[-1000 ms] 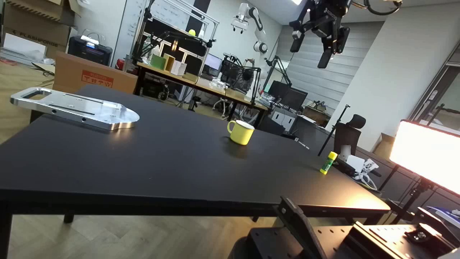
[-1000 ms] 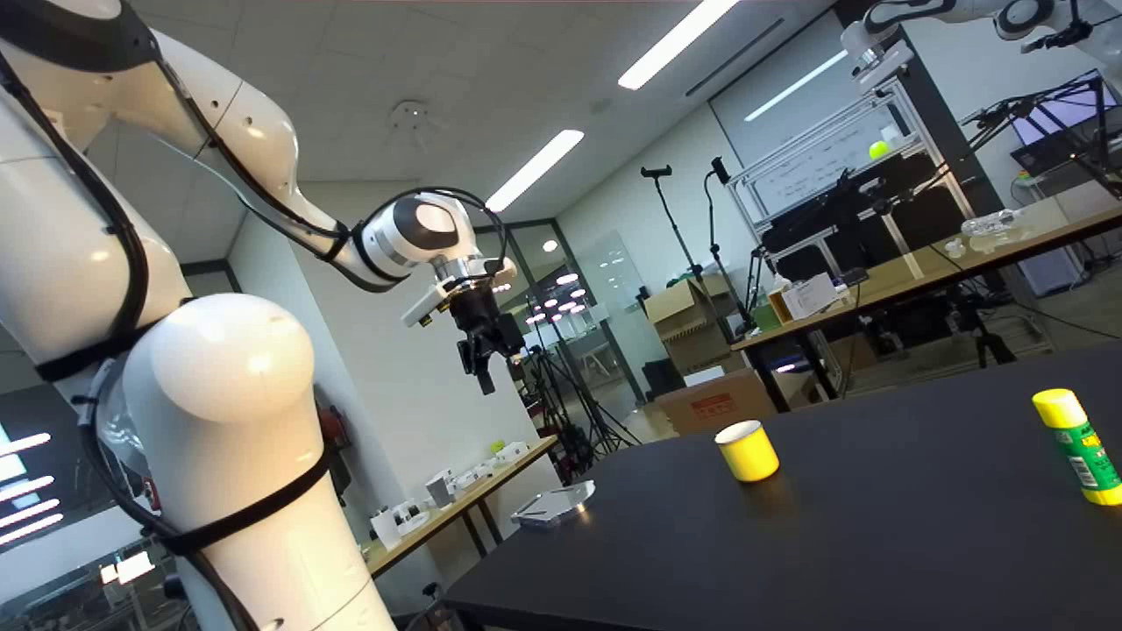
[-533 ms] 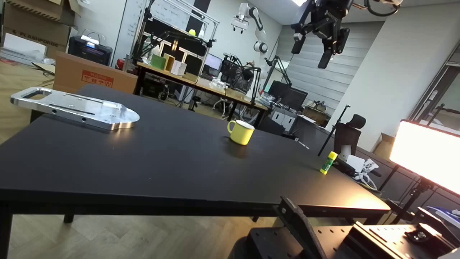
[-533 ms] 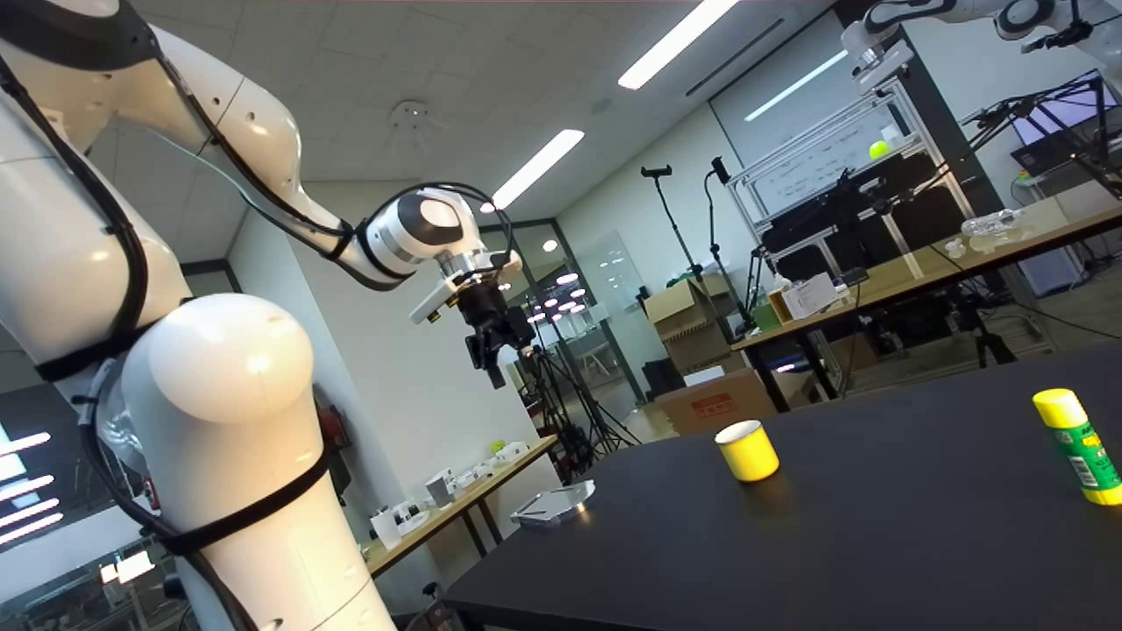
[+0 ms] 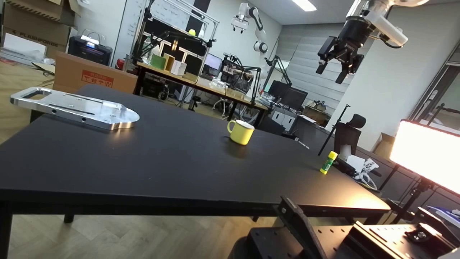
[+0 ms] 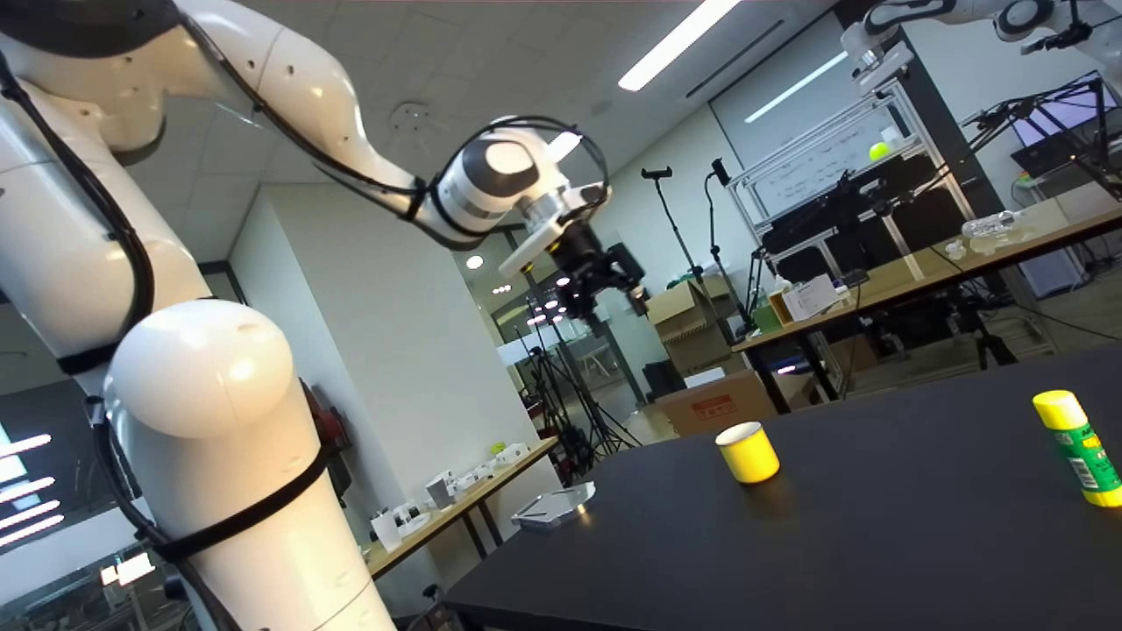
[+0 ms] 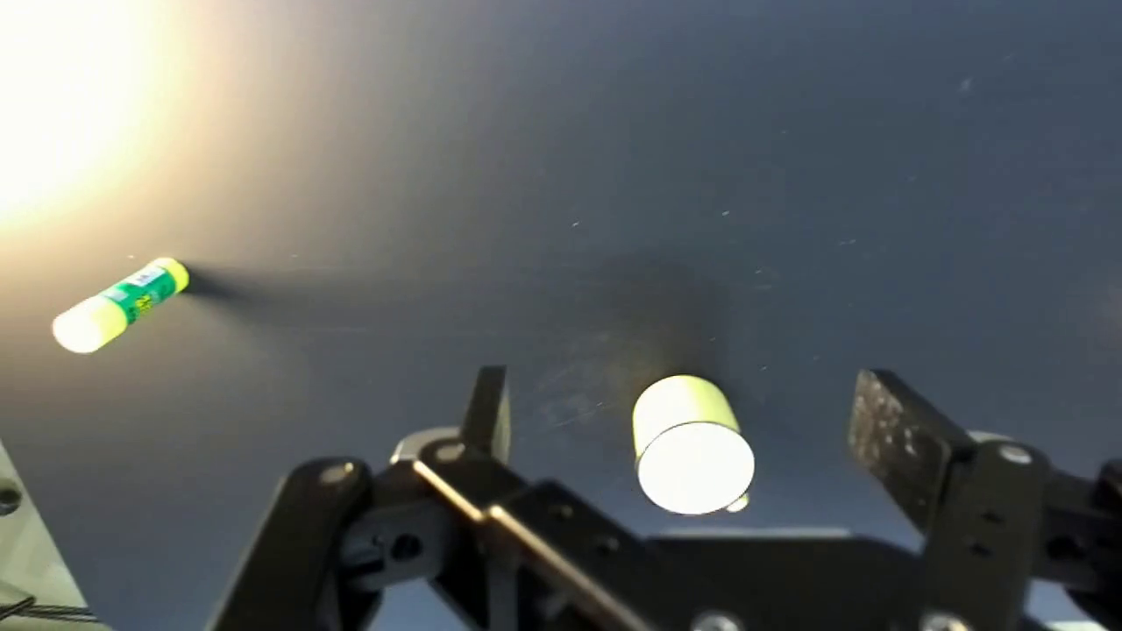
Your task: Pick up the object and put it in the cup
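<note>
The glue stick (image 5: 328, 163), yellow-capped and green-labelled, is stood upright on the black bench (image 5: 172, 162), near its edge at the right of the frame in an exterior view; in the wrist view it is found at the left. The yellow cup (image 5: 240, 133) is set well apart from it, right of centre in that exterior frame, with its handle turned to the left.

The gripper (image 5: 329, 75) is held high above the bench at the upper right, its fingers (image 7: 898, 434) spread wide. In the wrist view the cup is framed between them, well beyond the tips, and the upper left is washed out by glare (image 7: 70, 96).

At the left of the exterior frame a silver plate (image 5: 77, 104) with a slotted handle is laid on the bench; behind it a cardboard box (image 5: 95, 73) is seen. Part of the bench's front edge is hidden by a perforated black mount (image 5: 330, 237) at the lower right. The right edge of the frame is taken up by a lit panel (image 5: 427, 154), and white cables (image 5: 361, 175) are bunched past the bench, to the right of the glue stick. In an exterior view the left side is filled by the white arm (image 6: 228, 456).
</note>
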Tool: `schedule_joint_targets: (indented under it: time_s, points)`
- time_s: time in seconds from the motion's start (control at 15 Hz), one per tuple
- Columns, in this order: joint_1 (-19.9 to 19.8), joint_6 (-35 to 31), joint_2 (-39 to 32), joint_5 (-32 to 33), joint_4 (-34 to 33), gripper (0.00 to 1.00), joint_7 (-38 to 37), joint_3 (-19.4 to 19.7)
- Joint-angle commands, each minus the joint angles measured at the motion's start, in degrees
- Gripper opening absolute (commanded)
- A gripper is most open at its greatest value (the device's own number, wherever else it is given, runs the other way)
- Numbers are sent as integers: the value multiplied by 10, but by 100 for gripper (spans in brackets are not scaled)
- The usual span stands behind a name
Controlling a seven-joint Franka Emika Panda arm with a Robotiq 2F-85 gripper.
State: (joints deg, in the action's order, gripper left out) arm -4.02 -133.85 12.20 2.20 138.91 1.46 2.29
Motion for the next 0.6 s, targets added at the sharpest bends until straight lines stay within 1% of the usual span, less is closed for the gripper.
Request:
schedule_joint_targets:
  time_s: [0.0,0.13,0.2,0.33,0.47,0.53]
  points:
    - [-41,-19,-77,5,-77,100,43,57]
    - [-67,-38,-109,0,-109,100,47,85]
    - [-78,-48,-122,-12,-123,100,46,99]
    - [-98,-73,-150,-37,-152,100,30,118]
    - [-115,-83,-183,-59,-194,100,15,132]
    - [-122,-83,-198,-61,-216,100,4,138]
